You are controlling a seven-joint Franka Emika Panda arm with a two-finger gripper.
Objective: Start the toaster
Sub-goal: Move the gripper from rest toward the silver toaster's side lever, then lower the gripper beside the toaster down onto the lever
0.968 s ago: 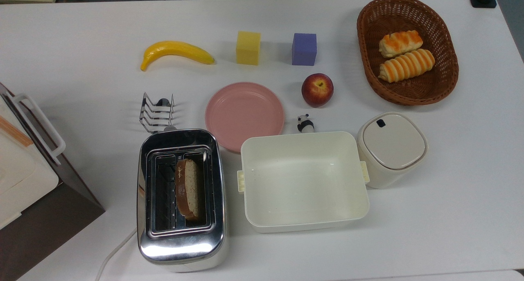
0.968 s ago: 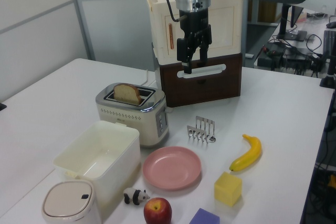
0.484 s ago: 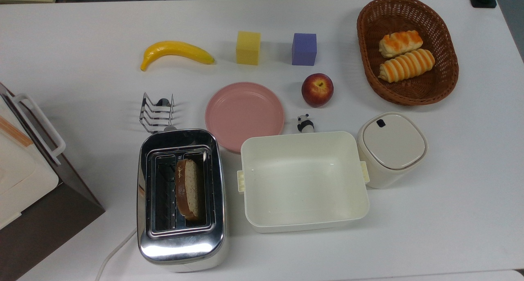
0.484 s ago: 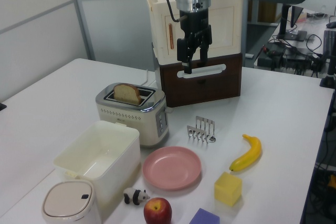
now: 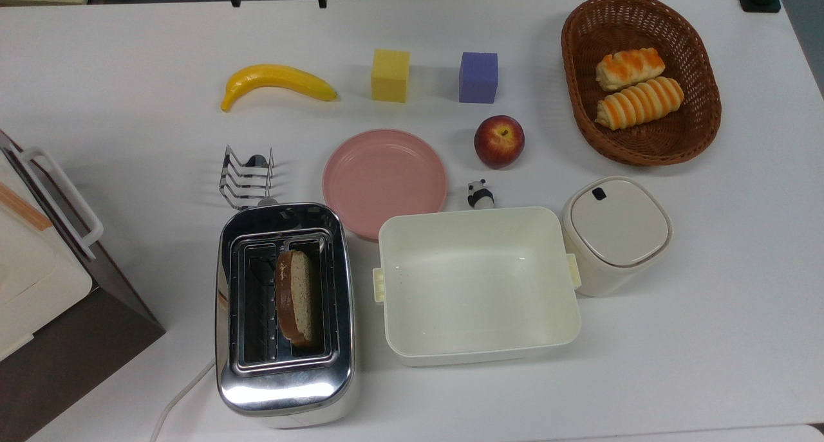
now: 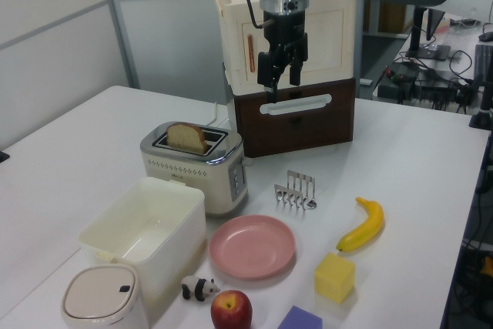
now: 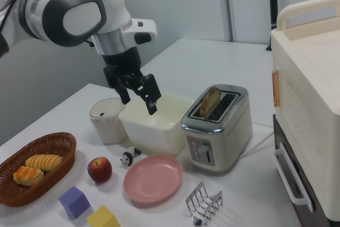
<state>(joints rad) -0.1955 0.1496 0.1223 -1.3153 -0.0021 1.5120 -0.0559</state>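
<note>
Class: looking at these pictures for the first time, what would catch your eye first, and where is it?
Likely the chrome toaster near the table's front edge in the top view, a bread slice standing in one slot. Next, the open gripper poised above the cream tub in the right view, touching nothing.

readable text: none on any object in the three views
toaster (image 7: 217, 131) front panel: small round controls and marks, too small to read
toaster side in the left view: a row of tiny dots and a small dark mark, not legible
lidded cream container (image 5: 615, 233): a dark square mark on the lid, no letters
box appliance (image 7: 308, 89): an orange strip on its front, no writing
</note>
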